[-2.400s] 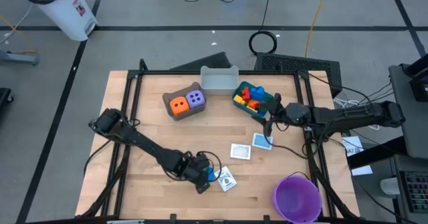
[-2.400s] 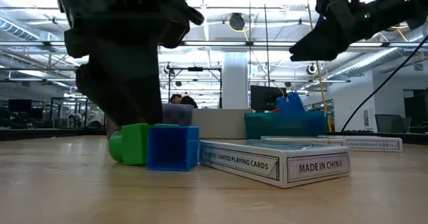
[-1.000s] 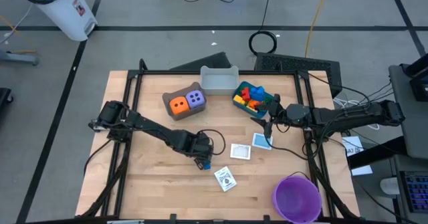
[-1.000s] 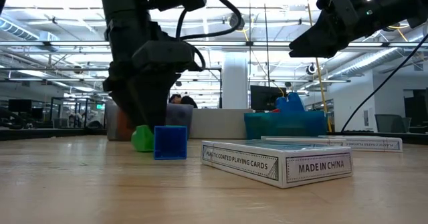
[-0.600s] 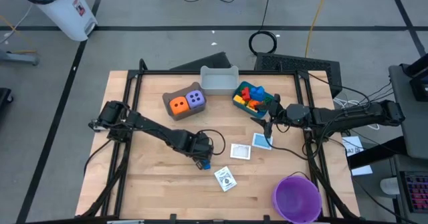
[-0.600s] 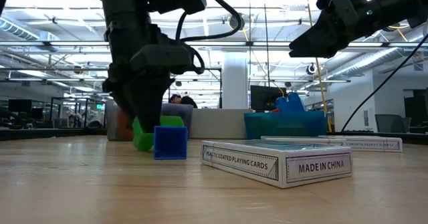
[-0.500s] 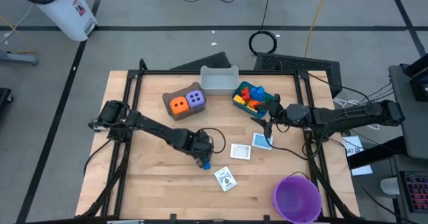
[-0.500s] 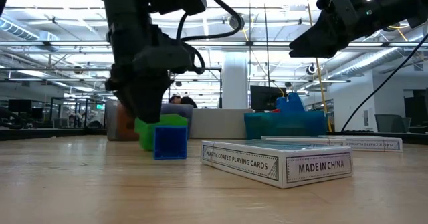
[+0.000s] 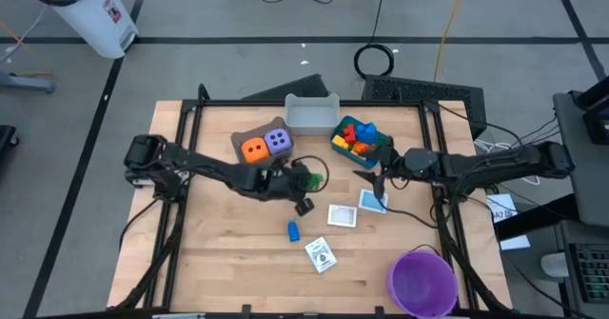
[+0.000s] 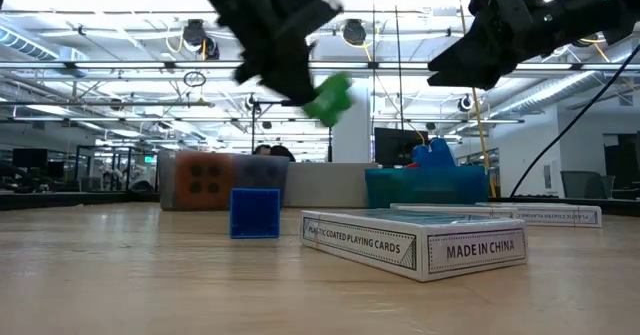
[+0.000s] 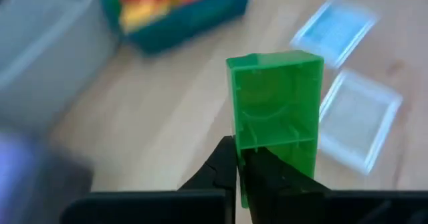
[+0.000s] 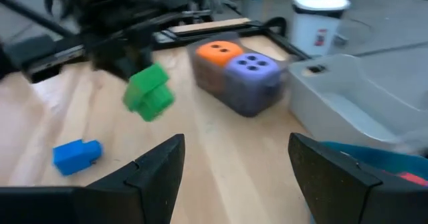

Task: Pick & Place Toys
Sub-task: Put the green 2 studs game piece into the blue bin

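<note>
The left end effector [image 9: 303,180] is clamped on one green brick [image 9: 309,179], holding it up in the air above the surface [image 9: 219,252], just beside the brown bin with the orange die [image 9: 253,149] and purple die [image 9: 278,140]. It looks lifted so it can go to the blue bin [image 9: 360,146] of bricks (my guess). One blue brick [image 9: 293,230] lies below. Three card things lie near: one blue card box [image 9: 322,255] and two white card boxes. The right end effector [image 9: 378,178] waits spread apart by the blue bin, holding nothing.
</note>
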Robot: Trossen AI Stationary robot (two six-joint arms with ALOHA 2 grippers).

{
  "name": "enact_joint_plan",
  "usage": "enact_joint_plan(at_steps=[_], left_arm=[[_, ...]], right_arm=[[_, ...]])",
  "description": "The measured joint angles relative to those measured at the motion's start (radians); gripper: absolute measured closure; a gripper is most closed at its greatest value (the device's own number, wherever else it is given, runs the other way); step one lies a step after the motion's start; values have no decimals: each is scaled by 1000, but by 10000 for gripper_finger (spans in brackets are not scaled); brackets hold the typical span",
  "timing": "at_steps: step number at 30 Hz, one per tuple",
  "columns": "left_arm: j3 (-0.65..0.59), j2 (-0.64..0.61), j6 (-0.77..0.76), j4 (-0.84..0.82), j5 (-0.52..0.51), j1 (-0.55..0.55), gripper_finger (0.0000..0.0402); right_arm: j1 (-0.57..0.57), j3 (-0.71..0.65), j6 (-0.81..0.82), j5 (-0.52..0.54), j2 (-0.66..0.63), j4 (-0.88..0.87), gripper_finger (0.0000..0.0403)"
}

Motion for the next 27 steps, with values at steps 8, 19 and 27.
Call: enact_joint_plan(at_steps=[8,19,27], left_arm=[[0,0,372,334,93,26,377],[0,-1,541,530,233,43,376],[0,1,524,520,278,60,393]], right_arm=[[1,0,-96,-116,133,140,141],[50,-2,-134,-240,286,548,87],[60,0,-115,-310,370,723,94]])
